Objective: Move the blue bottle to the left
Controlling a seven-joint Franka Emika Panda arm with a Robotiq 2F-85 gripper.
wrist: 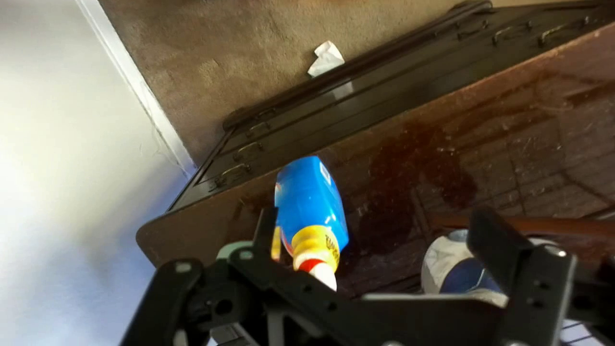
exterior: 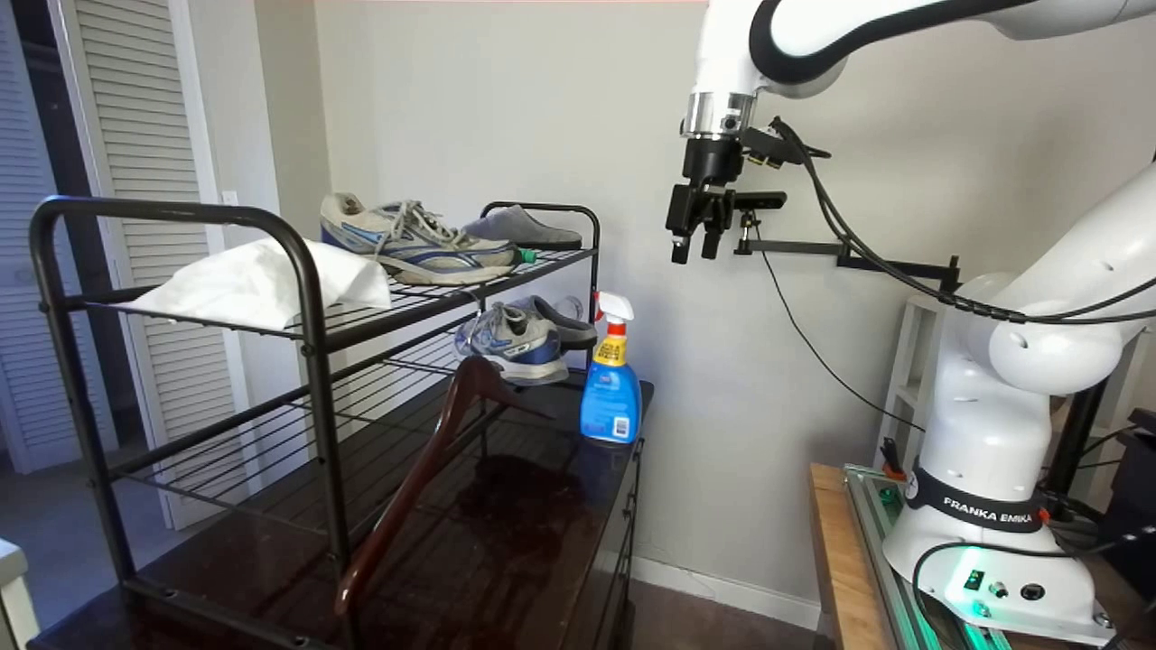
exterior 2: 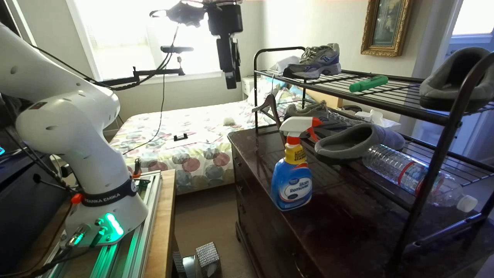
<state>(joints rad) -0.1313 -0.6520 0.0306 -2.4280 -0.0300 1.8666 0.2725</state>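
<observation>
“Near the front edge of a glossy dark-brown wooden desk (exterior 2: 332, 227), what stands?”

“A blue plastic spray bottle (exterior 2: 292, 187), upright: smooth, rounded body; yellow neck band; red-orange collar, nozzle and trigger; moulded white head. A white oval panel carries the words Stain Remover.”

“Its neighbour?”

“A black tubular-metal rack (exterior: 163, 209) with shelves of parallel wires. The spray bottle stands just beside it, outside the frame; whether the two touch cannot be told.”

“Specify the claw (exterior: 694, 253).”

“Black and angular, it hangs higher than the spray bottle and well apart from it. Its blunt fingers (wrist: 495, 245) are spread wide, gripping nothing. The wrist view shows the spray bottle from above, its white head partly hidden by the claw.”

“Textures on the upper shelf?”

“A grey-and-blue running shoe (exterior: 424, 248) with pale laces; a crumpled white sheet (exterior: 235, 289), material uncertain; a green cylindrical object (exterior 2: 368, 83); a grey slip-on shoe (exterior: 528, 230).”

“And lower down?”

“A clear, ribbed plastic bottle (exterior 2: 417, 177) with a white cap, lying on its side just beside a second grey slip-on shoe (exterior 2: 345, 150). A varnished, reddish-brown wooden hanger (exterior: 447, 433), curved in outline, slants at the rack's side.”
</observation>
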